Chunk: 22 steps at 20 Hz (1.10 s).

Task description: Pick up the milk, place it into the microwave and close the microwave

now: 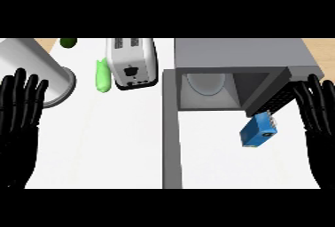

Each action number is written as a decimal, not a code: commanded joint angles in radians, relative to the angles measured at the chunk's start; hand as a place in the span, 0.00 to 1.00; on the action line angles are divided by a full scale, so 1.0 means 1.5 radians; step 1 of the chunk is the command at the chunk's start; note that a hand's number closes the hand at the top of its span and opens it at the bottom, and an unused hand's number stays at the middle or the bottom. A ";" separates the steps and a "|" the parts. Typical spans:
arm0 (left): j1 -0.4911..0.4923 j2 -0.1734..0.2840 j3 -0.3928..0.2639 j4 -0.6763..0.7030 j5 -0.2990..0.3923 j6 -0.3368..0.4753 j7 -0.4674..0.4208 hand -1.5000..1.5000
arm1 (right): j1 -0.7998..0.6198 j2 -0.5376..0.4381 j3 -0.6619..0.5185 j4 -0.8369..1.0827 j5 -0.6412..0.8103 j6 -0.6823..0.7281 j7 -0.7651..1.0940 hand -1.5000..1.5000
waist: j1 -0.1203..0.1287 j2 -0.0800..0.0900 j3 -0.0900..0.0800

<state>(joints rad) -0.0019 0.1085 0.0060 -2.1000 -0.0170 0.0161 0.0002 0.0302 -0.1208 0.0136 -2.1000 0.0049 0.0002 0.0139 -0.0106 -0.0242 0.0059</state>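
Note:
A blue milk carton (259,131) stands upright on the white counter, just in front of the microwave's right side. The grey microwave (239,55) stands at the back right with its door (171,128) swung open toward me; a round plate (207,83) shows inside the cavity. My right hand (318,117) is open at the right edge, fingers up, to the right of the carton and apart from it. My left hand (20,113) rests open at the left edge, far from the carton.
A silver toaster (133,63) stands at the back centre with a green cucumber (102,75) beside it. A grey cylindrical pot (36,66) sits at the back left, and a dark green object (68,42) lies behind it.

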 commanded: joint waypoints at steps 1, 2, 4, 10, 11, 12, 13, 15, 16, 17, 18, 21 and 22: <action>-0.004 -0.015 -0.024 0.001 -0.019 0.002 0.000 0.00 | 0.006 -0.003 -0.031 -0.003 -0.012 0.003 0.006 0.00 | 0.006 0.016 -0.004; -0.005 -0.005 -0.010 0.000 0.005 -0.012 0.013 0.00 | -0.023 0.003 -0.014 -0.060 0.025 -0.038 0.094 0.00 | 0.006 0.015 -0.004; -0.024 0.021 0.051 0.060 0.068 -0.046 -0.015 0.00 | -0.043 -0.029 -0.080 -0.026 -0.002 -0.029 0.099 0.00 | 0.005 0.017 -0.004; 0.036 -0.044 0.055 0.037 0.207 -0.039 0.068 0.00 | -0.012 -0.011 -0.052 -0.086 -0.025 -0.051 0.251 0.00 | 0.007 0.015 -0.005; 0.042 -0.057 0.037 0.058 0.182 -0.038 0.035 0.00 | 0.056 -0.008 -0.059 -0.116 -0.038 -0.029 0.220 0.00 | 0.002 0.015 -0.004; 0.073 -0.055 0.033 0.009 0.195 -0.044 0.056 0.00 | -0.030 -0.022 -0.069 -0.078 -0.033 -0.045 0.264 0.00 | 0.010 0.015 -0.004; 0.084 -0.059 0.040 0.031 0.195 -0.053 0.018 0.00 | 0.001 -0.014 -0.064 -0.077 -0.033 -0.033 0.240 0.00 | 0.008 0.015 -0.004; 0.160 -0.070 0.028 0.044 0.191 -0.090 -0.039 0.00 | 0.028 -0.003 -0.060 -0.070 -0.012 -0.039 0.226 0.00 | 0.009 0.015 -0.004; 0.156 -0.047 0.056 0.013 0.231 -0.107 -0.017 0.00 | -0.006 0.016 -0.016 -0.062 0.022 -0.060 0.252 0.00 | 0.011 0.016 -0.004; 0.158 -0.071 0.006 0.019 0.188 -0.080 -0.021 0.00 | 0.065 0.010 -0.062 -0.081 -0.029 -0.025 0.202 0.00 | 0.007 0.015 -0.004; 0.175 -0.072 0.023 -0.014 0.207 -0.080 0.003 0.00 | 0.044 -0.008 -0.079 -0.078 -0.027 -0.024 0.236 0.00 | 0.008 0.015 -0.004; 0.233 -0.068 0.023 -0.026 0.201 -0.115 -0.042 0.00 | 0.090 0.037 -0.046 -0.021 -0.008 -0.019 0.140 0.00 | 0.010 0.015 -0.004; 0.291 -0.072 -0.019 -0.023 0.185 -0.121 -0.097 0.00 | 0.065 0.013 -0.065 -0.089 -0.023 -0.026 0.225 0.00 | 0.010 0.015 -0.004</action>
<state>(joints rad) 0.3012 0.0086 0.0299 -2.0985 0.2724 -0.1365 -0.0671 0.1109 -0.1040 -0.0747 -2.1980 -0.0244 -0.0399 0.3211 0.0029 -0.0014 0.0001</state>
